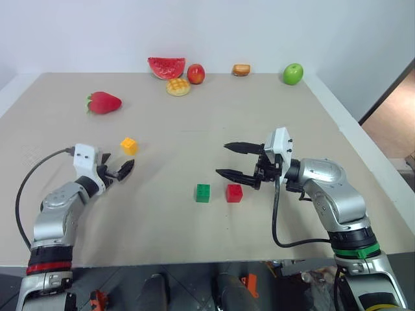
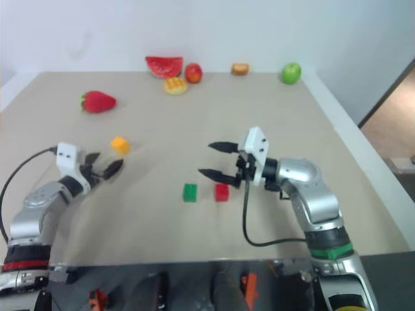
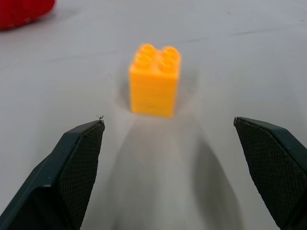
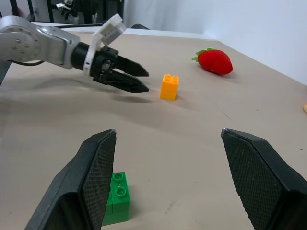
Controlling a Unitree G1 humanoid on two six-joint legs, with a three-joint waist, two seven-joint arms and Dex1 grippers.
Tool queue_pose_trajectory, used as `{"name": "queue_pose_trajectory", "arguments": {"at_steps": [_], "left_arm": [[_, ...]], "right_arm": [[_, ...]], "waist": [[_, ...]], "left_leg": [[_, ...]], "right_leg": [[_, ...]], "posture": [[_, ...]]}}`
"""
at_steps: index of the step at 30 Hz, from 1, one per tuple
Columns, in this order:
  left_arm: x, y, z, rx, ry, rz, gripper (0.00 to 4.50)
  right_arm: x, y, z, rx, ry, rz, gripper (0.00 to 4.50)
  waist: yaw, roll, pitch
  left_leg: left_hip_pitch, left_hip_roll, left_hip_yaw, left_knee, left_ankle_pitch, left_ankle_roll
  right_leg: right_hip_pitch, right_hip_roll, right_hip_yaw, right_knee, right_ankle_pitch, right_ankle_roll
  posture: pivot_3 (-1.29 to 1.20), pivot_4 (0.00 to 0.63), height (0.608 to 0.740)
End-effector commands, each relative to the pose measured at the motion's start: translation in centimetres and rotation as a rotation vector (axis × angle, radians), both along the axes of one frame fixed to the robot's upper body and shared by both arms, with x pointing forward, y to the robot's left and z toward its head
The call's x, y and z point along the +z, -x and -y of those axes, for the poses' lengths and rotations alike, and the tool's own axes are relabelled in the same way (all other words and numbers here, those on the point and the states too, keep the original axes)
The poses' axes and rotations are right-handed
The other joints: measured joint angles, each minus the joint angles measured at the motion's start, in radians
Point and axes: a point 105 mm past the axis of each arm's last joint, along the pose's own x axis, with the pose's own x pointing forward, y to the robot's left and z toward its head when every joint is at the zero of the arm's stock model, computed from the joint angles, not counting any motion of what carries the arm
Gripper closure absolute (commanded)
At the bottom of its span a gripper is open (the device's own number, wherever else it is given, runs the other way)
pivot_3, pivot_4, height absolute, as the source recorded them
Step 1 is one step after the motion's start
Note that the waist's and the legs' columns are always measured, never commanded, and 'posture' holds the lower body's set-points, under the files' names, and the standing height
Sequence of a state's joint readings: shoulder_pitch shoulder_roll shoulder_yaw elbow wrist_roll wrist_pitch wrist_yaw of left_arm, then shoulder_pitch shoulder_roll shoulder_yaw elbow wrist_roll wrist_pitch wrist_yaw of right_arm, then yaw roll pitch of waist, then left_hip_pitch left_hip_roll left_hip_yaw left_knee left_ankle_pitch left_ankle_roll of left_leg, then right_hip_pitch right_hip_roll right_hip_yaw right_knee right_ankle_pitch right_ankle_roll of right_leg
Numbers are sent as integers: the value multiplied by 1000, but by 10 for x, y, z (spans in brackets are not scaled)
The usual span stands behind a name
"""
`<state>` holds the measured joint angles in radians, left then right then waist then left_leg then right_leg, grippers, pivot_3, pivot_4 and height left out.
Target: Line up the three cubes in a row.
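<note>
The yellow-orange cube (image 1: 129,146) stands on the table (image 1: 194,123) left of centre. My left gripper (image 1: 117,165) is open just short of it, and in the left wrist view the cube (image 3: 155,80) sits ahead of the gap between the fingers. The green cube (image 1: 203,193) and the red cube (image 1: 234,192) sit side by side near the front middle, a small gap between them. My right gripper (image 1: 223,159) hovers open and empty just right of and above the red cube, pointing left. The right wrist view shows the green cube (image 4: 116,198) and the left gripper (image 4: 145,81).
A red toy strawberry (image 1: 104,102) lies at the left. Along the far edge are a watermelon slice (image 1: 166,67), a red apple (image 1: 196,73), a yellow fruit (image 1: 177,87), a small bun (image 1: 241,69) and a green apple (image 1: 293,73).
</note>
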<state>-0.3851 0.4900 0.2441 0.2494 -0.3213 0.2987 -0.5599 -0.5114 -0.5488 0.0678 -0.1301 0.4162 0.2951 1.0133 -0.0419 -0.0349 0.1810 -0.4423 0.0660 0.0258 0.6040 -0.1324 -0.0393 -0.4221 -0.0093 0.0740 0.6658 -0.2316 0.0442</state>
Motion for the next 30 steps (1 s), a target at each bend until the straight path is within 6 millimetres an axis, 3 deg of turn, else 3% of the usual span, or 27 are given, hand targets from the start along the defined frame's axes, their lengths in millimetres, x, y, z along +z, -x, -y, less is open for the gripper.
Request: {"name": "queue_pose_trajectory", "arguments": {"at_steps": [1, 14, 26, 27, 30], "left_arm": [[6, -12, -5, 1, -38, 37, 27], [2, -38, 3, -36, -62, 39, 27], [5, -46, 16, -86, -47, 67, 27], [6, -45, 17, -90, -46, 72, 557], [6, -44, 17, -98, -45, 79, 1593]], "right_arm": [[17, 6, -4, -11, -35, 71, 873], [38, 12, -21, -46, -221, 54, 873], [36, 11, -23, -66, -230, 43, 873], [35, 11, -22, -68, -228, 42, 873], [34, 10, -21, -70, -223, 40, 873]], "waist": [[0, 0, 0], [0, 0, 0], [0, 0, 0], [0, 0, 0], [0, 0, 0]], "left_leg": [[0, 0, 0, 0, 0, 0], [0, 0, 0, -1, 0, 0], [-1, 0, 0, -2, 1, 0], [-1, 0, 0, -2, 1, 0], [-1, 0, 0, -2, 1, 0]], "right_leg": [[0, 0, 0, 0, 0, 0], [-1, 0, 0, 0, 2, 3], [-1, 1, 0, 0, 2, 4], [-1, 1, 0, 0, 2, 4], [-1, 1, 0, 0, 2, 4]], "posture": [[0, 150, 740], [0, 150, 740], [0, 150, 740], [0, 150, 740], [0, 150, 740]]}}
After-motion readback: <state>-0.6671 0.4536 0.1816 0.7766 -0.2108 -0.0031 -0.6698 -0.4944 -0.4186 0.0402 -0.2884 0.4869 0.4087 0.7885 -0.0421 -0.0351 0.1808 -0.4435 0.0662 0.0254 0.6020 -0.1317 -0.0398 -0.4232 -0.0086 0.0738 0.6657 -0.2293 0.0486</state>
